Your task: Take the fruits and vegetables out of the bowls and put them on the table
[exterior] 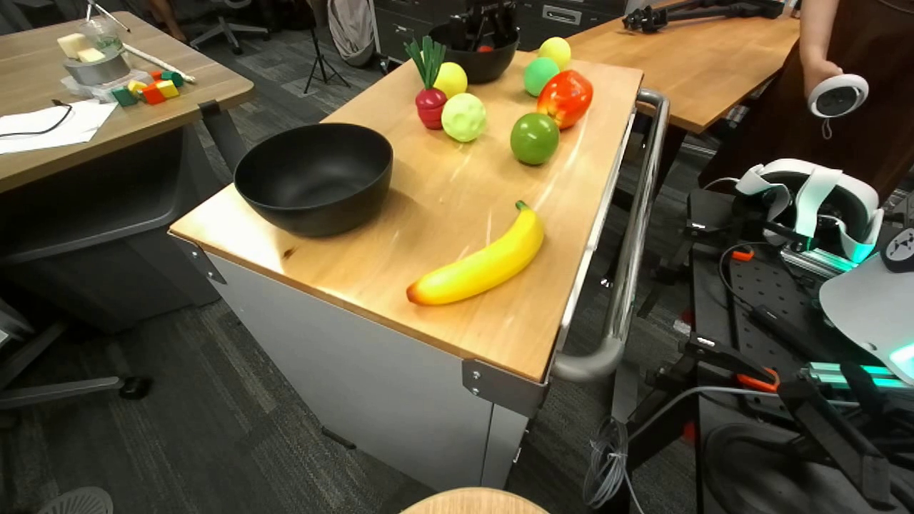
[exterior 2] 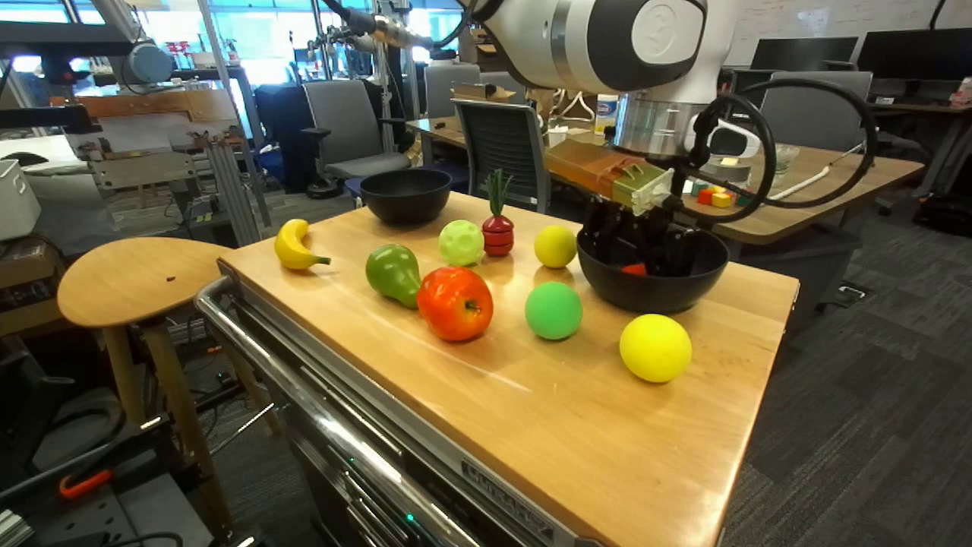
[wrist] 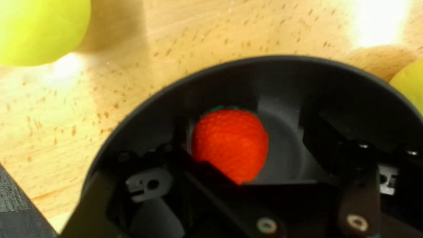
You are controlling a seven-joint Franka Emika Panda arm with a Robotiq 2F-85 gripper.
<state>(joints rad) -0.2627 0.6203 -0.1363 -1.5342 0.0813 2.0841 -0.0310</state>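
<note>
A red strawberry-like piece with a green top [wrist: 231, 142] lies inside a black bowl [exterior 2: 653, 295]. My gripper [wrist: 246, 132] reaches down into that bowl, its jaws apart around the piece. The left finger is close beside it, perhaps touching; a gap shows on the right. On the wooden table [exterior 2: 547, 410] rest a banana [exterior: 485, 265], a red-orange fruit [exterior 2: 456, 304], a dark green fruit [exterior 2: 391, 273], a pale green ball [exterior: 464, 117], a green ball [exterior 2: 553, 310], two yellow balls [exterior 2: 655, 348] and a red radish-like vegetable [exterior: 431, 108]. The wider black bowl [exterior: 314, 218] shows a bare inside.
A metal bar handle [exterior: 646, 214] runs along one table side. A round wooden stool [exterior 2: 144, 277] stands by the banana end. Beyond the table is a desk [exterior: 43, 153] with colored blocks. A person [exterior: 821, 64] holds a white controller.
</note>
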